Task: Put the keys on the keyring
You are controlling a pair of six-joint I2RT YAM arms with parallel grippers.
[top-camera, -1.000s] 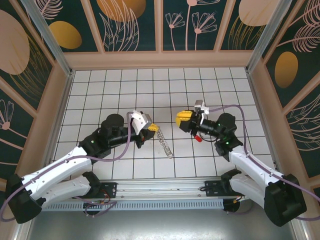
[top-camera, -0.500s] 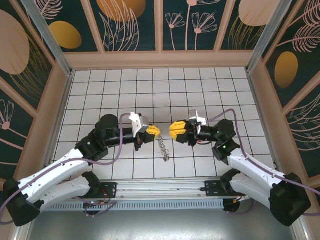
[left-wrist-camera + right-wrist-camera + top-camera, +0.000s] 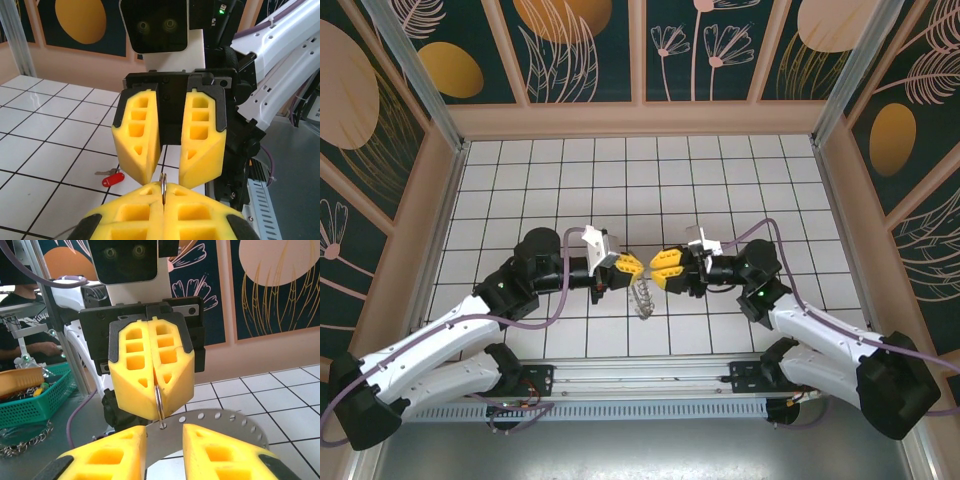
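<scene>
1. Left tool (image 3: pixel 628 266): pads pressed tight on the keyring (image 3: pixel 163 186). A thin wire loop pokes out between them; the rest dangles below.
2. Right tool (image 3: pixel 167 171): fingers apart, nose to nose with the left, straddling that loop, holding nothing.
3. Key (image 3: pixel 111 179): red head, lying flat on the table (image 3: pixel 520 170) below the right tool, nearer the near edge than the far.
4. Risk, as I judge it: if the right tool closes off-centre, it could tug the loop out of the left's thin pinch and drop the keyring. The key is not yet picked up.
</scene>
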